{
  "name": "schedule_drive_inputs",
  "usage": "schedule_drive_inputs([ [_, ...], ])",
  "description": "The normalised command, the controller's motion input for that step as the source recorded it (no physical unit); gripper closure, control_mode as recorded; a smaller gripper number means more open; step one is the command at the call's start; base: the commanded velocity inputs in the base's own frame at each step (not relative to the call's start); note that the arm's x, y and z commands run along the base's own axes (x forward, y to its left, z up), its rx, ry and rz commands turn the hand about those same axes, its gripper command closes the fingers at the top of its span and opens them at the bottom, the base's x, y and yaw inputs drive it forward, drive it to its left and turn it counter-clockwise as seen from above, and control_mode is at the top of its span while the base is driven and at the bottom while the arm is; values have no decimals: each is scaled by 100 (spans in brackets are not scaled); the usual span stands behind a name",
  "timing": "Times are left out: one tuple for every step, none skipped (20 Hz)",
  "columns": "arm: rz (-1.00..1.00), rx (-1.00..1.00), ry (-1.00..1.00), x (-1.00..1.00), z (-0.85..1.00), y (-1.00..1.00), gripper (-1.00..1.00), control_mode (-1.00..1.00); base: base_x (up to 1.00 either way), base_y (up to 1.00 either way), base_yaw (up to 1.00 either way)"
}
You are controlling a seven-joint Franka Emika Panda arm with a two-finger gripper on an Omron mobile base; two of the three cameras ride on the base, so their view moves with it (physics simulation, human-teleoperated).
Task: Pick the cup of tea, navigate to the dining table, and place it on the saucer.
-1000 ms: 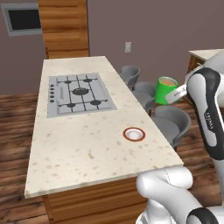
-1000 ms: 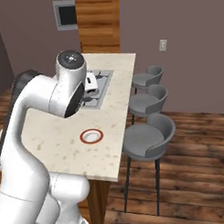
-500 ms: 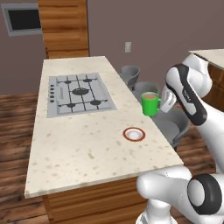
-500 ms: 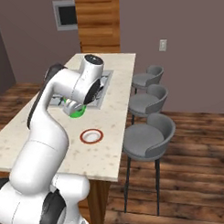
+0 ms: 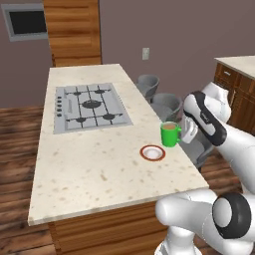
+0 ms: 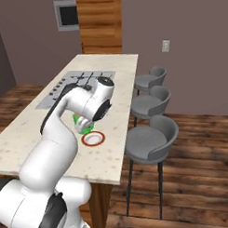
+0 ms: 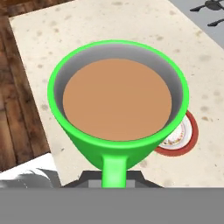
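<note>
The cup of tea (image 5: pixel 171 134) is a bright green mug full of brown liquid, held upright well above the dining table (image 5: pixel 89 164) near its right edge. My gripper (image 5: pixel 184 133) is shut on its side handle. The saucer (image 5: pixel 152 153), white with a red-brown rim, lies on the stone top slightly nearer and left of the cup. In the hand view the cup of tea (image 7: pixel 118 100) covers part of the saucer (image 7: pixel 183 136), which peeks out at its right. From the right base view the cup of tea (image 6: pixel 80 122) shows partly behind my hand, above the saucer (image 6: pixel 93 139).
A grey gas cooktop (image 5: pixel 89 106) sits on the far half of the table. Three grey stools (image 6: pixel 149 140) line the table's right side. A wall counter with wooden drawers (image 5: pixel 238 79) stands at the far right, and a wooden column (image 5: pixel 73 30) rises behind the table.
The arm has brought the cup down and nearer from high above the table, and the cup is still well above the tabletop. The base has stayed still.
</note>
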Motion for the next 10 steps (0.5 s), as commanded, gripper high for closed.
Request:
schedule_drive_inputs([
  [0,17,0,39,-99,0,100,-100,0,0,0],
  [0,17,0,44,-90,0,100,-100,0,0,0],
  [0,16,0,52,-79,0,100,-100,0,0,0],
  [0,14,0,55,-61,0,100,-100,0,0,0],
  [0,7,0,54,-43,0,100,-100,0,0,0],
  [0,3,0,63,-35,0,100,-100,0,0,0],
  [0,0,2,78,-28,2,100,-100,0,0,0],
  [0,0,7,82,-27,8,100,-100,0,0,0],
  [0,0,8,86,-21,9,100,-100,0,0,0],
  [0,0,12,84,-16,9,100,-100,0,0,0],
])
